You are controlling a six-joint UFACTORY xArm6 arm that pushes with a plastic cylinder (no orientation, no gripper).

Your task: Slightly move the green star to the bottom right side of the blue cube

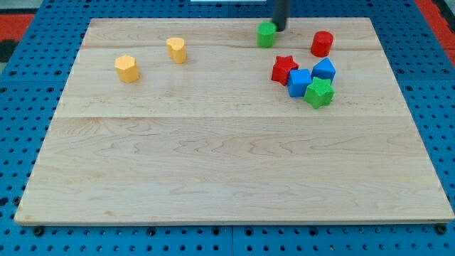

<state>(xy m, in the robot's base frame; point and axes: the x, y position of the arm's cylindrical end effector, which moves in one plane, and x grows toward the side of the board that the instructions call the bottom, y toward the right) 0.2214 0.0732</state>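
The green star [319,92] lies at the right of the board, touching the lower right of a blue cube [299,82]. A second blue block [324,70] sits just above the star and a red star [284,70] touches the cube's left. My tip [279,28] is near the view's top, touching the upper right of a small green block [266,34], well up and left of the green star.
A red cylinder [322,43] stands at the top right. A yellow heart-like block [177,50] and a yellow hexagon block [127,68] sit at the upper left. The wooden board [227,178] lies on a blue pegboard.
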